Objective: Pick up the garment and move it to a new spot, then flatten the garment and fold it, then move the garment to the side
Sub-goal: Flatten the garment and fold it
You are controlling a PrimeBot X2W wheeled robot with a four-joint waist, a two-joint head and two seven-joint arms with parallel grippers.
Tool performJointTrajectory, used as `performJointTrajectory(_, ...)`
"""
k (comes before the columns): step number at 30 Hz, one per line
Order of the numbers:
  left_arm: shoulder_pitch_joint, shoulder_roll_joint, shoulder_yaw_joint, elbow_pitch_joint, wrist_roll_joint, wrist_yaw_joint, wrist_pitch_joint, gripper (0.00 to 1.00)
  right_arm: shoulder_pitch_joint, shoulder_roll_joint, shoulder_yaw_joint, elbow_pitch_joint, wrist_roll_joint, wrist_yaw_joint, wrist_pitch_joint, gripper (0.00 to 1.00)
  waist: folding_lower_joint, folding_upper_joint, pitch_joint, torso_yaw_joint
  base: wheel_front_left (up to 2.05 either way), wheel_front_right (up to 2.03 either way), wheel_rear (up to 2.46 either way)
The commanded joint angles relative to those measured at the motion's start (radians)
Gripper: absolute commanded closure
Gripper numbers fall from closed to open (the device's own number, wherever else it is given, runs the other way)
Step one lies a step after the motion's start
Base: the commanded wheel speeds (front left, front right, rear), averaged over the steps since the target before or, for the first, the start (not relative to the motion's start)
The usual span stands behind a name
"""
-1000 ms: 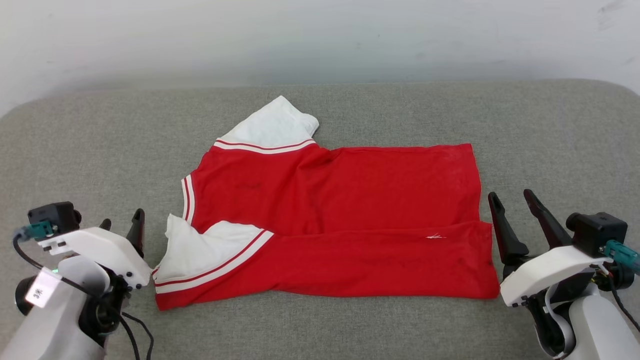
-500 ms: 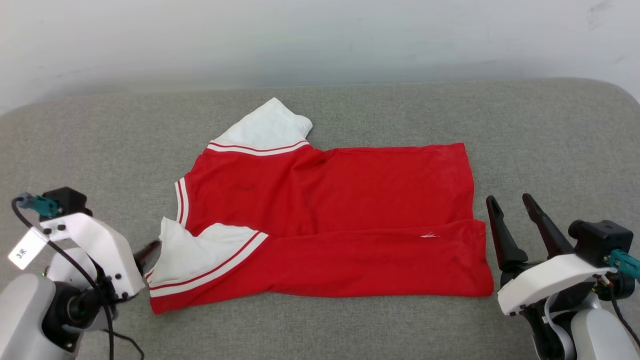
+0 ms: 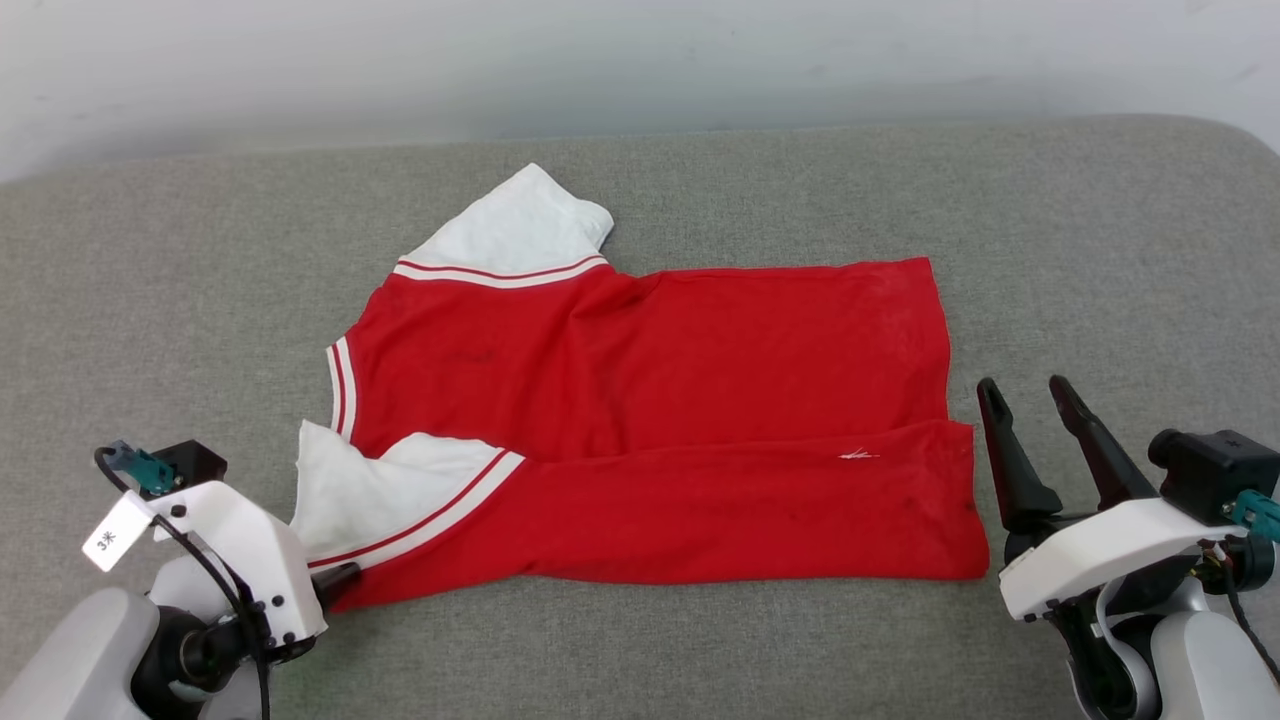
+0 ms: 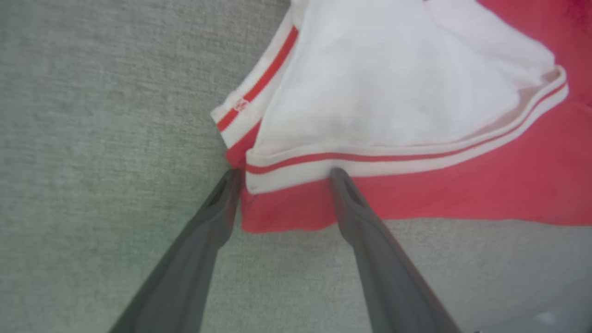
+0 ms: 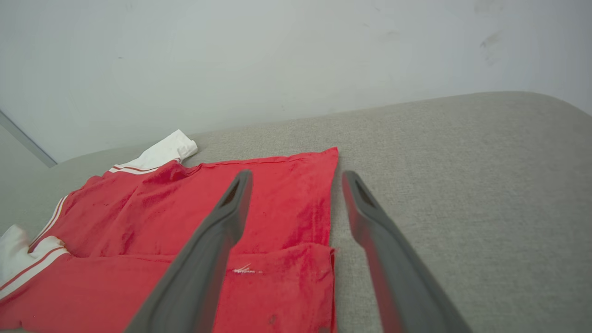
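The garment [image 3: 650,400] lies flat on the grey bench [image 3: 1100,250] (its near edge folded over), the left tool [image 3: 338,580] seemingly touching its near left corner, the right tool [image 3: 1023,390], fingers spread, just beside its right edge.

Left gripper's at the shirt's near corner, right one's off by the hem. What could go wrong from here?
1. The left gripper stands open at the garment's layered corner, one finger over the cloth. Closing may catch only the sleeve trim, and the fold could open on lifting.
2. The right gripper is open beside the hem, holding nothing. A one-sided pull would likely drag and bunch the cloth.
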Motion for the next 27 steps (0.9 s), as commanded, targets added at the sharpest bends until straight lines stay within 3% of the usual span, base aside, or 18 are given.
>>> performJointTrajectory(1,-0.011,-0.011,-0.013,0.031,0.004,-0.007,-0.005,0.0,-0.008,-0.001,-0.002,-0.005,0.007,-0.001,0.004,0.0,0.0,0.0,0.008,-0.004,0.0,0.0,0.0)
performJointTrajectory(5,-0.019,-0.055,-0.052,0.091,0.0,-0.034,0.017,0.0,-0.013,-0.007,-0.013,-0.002,0.019,-0.001,0.01,0.0,0.0,0.0,0.017,-0.006,0.0,0.0,0.0)
performJointTrajectory(7,-0.027,-0.076,-0.06,0.112,-0.007,-0.051,0.011,0.61,-0.016,-0.01,-0.019,0.003,0.025,-0.001,0.011,0.0,0.0,0.0,0.019,-0.006,0.0,0.0,0.0)
performJointTrajectory(8,-0.029,-0.088,-0.055,0.119,-0.017,-0.06,0.006,1.0,-0.018,-0.013,-0.026,0.005,0.022,-0.001,0.006,0.0,0.0,0.0,0.02,-0.006,0.0,0.0,0.0)
performJointTrajectory(13,-0.051,-0.071,-0.038,0.128,-0.005,-0.086,-0.034,1.0,-0.017,-0.024,-0.045,0.029,0.04,-0.001,0.018,0.0,0.0,0.0,0.011,-0.003,0.0,0.0,0.0)
performJointTrajectory(17,-0.056,-0.042,-0.025,0.083,0.018,-0.083,-0.066,1.0,-0.014,-0.046,-0.069,0.057,0.07,-0.001,0.093,0.0,0.0,0.0,-0.008,0.005,0.0,0.0,0.0)
performJointTrajectory(20,-0.047,-0.022,-0.023,0.048,0.032,-0.076,-0.073,1.0,-0.005,-0.065,-0.063,0.078,0.096,-0.001,0.175,0.0,0.0,0.0,-0.017,0.01,0.0,0.0,0.0)
performJointTrajectory(27,-0.022,0.012,-0.023,-0.083,0.049,-0.045,-0.066,1.0,0.023,-0.137,0.013,0.103,0.2,-0.001,0.517,0.0,0.0,0.0,-0.025,0.032,0.0,0.0,0.0)
